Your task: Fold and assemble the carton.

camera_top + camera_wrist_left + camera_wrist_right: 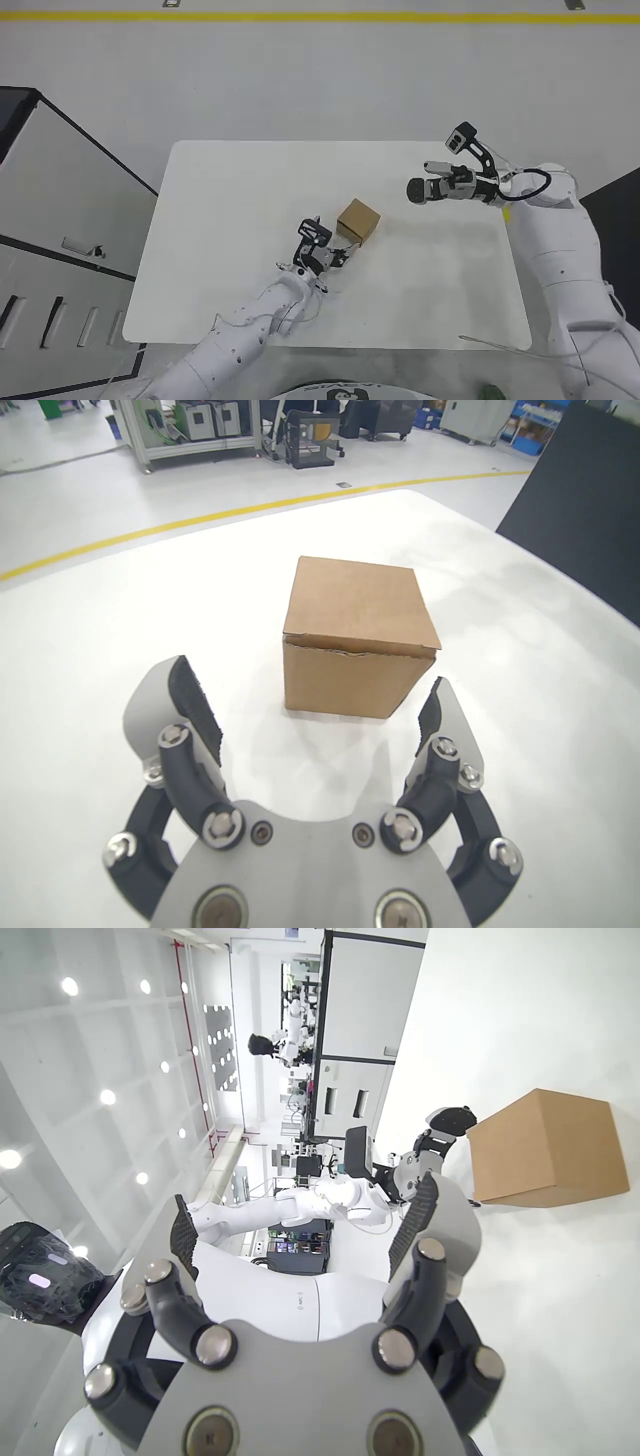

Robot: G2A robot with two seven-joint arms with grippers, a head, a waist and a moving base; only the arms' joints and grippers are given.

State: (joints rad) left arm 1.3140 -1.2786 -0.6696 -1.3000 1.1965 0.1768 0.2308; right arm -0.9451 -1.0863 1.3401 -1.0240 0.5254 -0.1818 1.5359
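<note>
A small brown corrugated-cardboard carton stands as a closed cube near the middle of the flat white table, walls upright and lid flap folded down. The assembly looks all but finished. The folding appears done, and what may be left is pressing the lid's front edge flush, where a thin ragged seam shows. The underside is hidden, so whether the bottom is locked cannot be told.

Seen from above, the left gripper hovers just beside the carton at its 7 o'clock, jaws spread wide and holding nothing. The right gripper hangs clear of the carton at its 2 o'clock, likewise released and empty.

The left wrist view adds the seam under the lid, a detail the overhead camera flattens out. It also sets the gripper's black ribbed pads short of the carton's near face, not touching it. The right wrist view takes in other sides, two plain unbroken faces. There one finger of the left gripper sits close against the carton's edge, and whether it touches cannot be told.
</note>
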